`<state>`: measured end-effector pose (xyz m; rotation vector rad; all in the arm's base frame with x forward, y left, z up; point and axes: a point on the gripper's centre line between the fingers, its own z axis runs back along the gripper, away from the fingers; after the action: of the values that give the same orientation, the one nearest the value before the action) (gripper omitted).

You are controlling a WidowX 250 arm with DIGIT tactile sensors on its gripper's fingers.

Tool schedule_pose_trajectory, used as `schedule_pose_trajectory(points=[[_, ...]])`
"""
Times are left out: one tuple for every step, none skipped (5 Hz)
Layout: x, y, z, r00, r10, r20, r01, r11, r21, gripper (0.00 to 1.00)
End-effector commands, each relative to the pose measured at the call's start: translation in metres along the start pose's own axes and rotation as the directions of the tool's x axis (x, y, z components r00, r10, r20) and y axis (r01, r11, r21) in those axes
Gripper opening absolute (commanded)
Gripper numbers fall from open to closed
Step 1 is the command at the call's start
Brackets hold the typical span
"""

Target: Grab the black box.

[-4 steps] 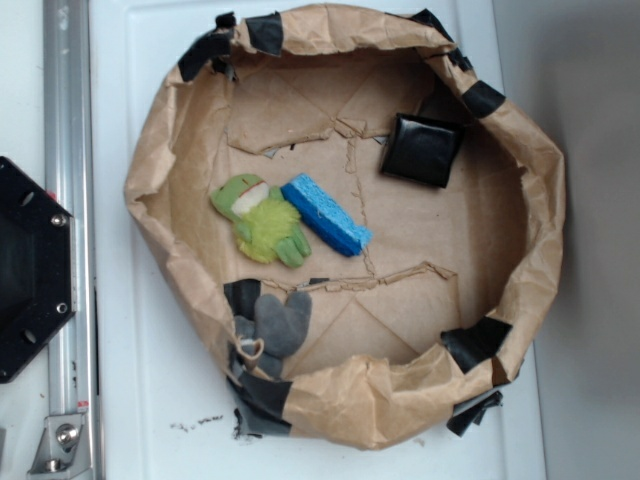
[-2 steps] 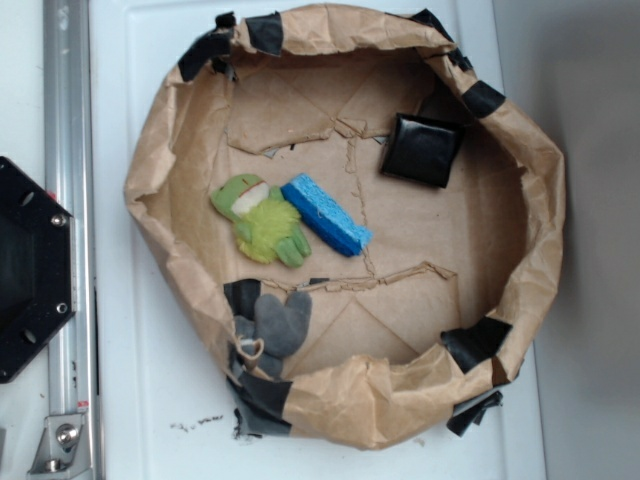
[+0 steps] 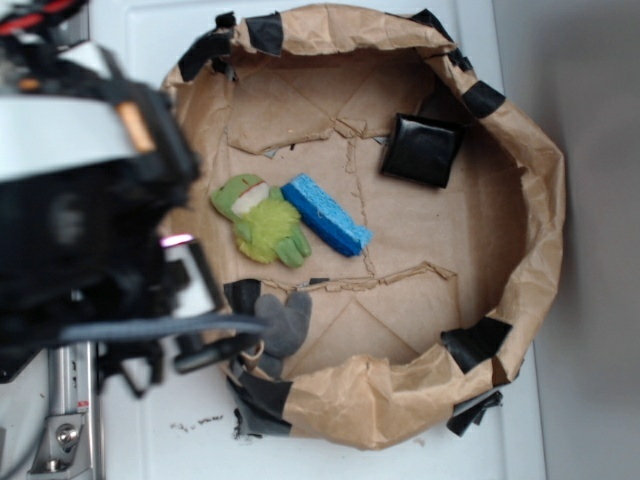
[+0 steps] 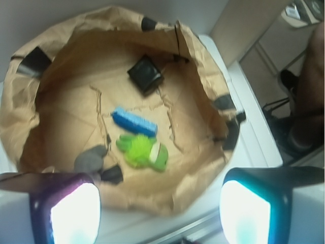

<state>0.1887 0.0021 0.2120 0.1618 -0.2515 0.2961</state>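
Hovering over the left side of the white tabletop [image 3: 150,420], the arm [image 3: 80,200] shows in the exterior view as a large blurred black and white mass that covers the left rim of the brown paper basin [image 3: 400,400]. The tool [image 4: 160,203] is seen in the wrist view only as two finger pads, one at the lower left [image 4: 73,211] and one at the lower right [image 4: 246,211], standing far apart with nothing between them; they touch nothing. In the exterior view the tool itself cannot be made out within the blur.

The black box [image 3: 423,150] lies flat on the basin floor, close under the wall at the upper right, well apart from the arm. In the wrist view it sits at the far side of the basin [image 4: 145,74].

Near the middle of the floor a blue sponge [image 3: 326,215] lies slantwise, touching a green plush toy [image 3: 262,220] on its left. A grey plush piece [image 3: 283,322] rests against the lower left wall, beside a black tape strip [image 3: 243,296]. More tape strips patch the rim.
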Motion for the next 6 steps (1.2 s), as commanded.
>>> schedule_pose_trajectory(points=[[0.026,-0.013,-0.002,0.986,0.072,0.149,-0.053,0.99,-0.131,1.0],[0.026,-0.013,-0.002,0.986,0.072,0.149,-0.053,0.99,-0.131,1.0],[0.022,-0.014,-0.018,0.981,0.136,0.141,-0.097,0.962,-0.254,1.0],[0.033,-0.023,-0.036,0.967,0.2,0.161,-0.144,0.942,-0.304,1.0],[0.042,-0.028,-0.063,0.958,0.242,0.152,-0.191,0.938,-0.29,1.0],[0.053,-0.034,-0.081,0.961,0.227,0.158,-0.186,0.953,-0.238,1.0]])
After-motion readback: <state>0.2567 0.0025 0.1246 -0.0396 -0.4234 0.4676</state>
